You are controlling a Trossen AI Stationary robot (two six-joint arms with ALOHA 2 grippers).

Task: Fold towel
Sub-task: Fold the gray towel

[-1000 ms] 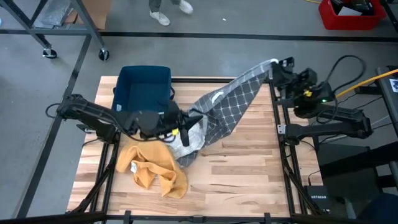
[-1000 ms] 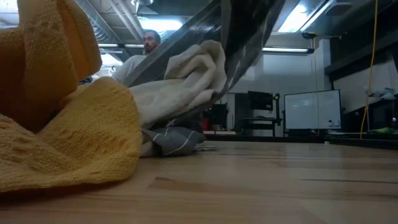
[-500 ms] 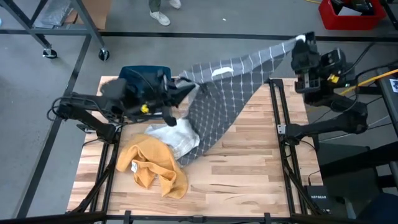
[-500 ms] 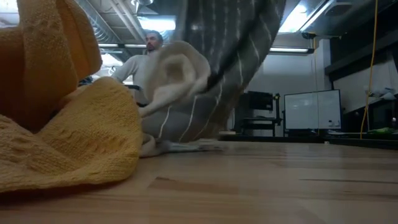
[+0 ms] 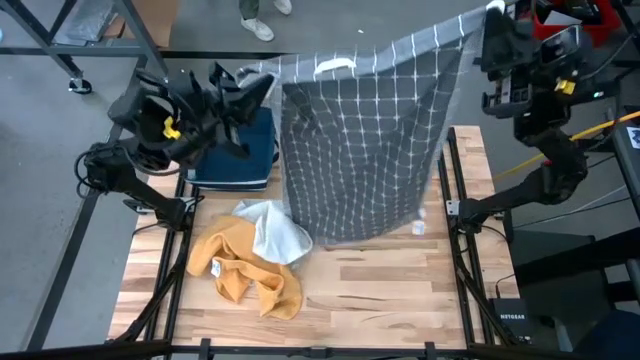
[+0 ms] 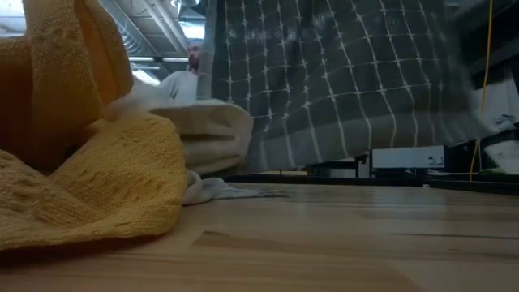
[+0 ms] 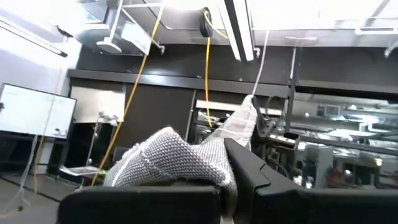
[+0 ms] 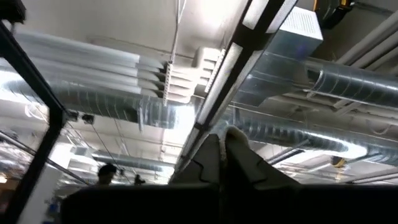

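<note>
A grey towel with a white grid [image 5: 365,140] hangs spread out as a sheet above the table's far half. My left gripper [image 5: 262,85] is shut on its upper left corner, my right gripper [image 5: 490,15] on its upper right corner, and both are raised high, pointing upward. In the low view the towel [image 6: 340,81] hangs with its lower hem [image 6: 324,158] above the tabletop. A yellow towel [image 5: 245,265] lies crumpled at the near left, with a white cloth [image 5: 275,230] resting against its far side. My left gripper pinches the towel's upper left corner [image 7: 174,158] between its two fingers, bunched so that a tuft sticks out past the tips. The towel hangs below, drawn across toward the other arm. My right gripper pinches the upper right corner [image 8: 239,146] between its two fingers, a small white tip showing past them. The fingers slant upward and the towel hangs below.
A dark blue bin [image 5: 235,150] stands at the table's far left, under my left arm. Bare wooden tabletop [image 5: 400,290] lies along the near right. A person [image 8: 107,173] shows in the room beyond the table.
Both grippers have risen and tipped upward, my left one going toward the far left, the right one farther back. The grey towel has been pulled off the heap, lifted clear and spread flat between them. The white cloth it dragged along has dropped back beside the yellow towel.
</note>
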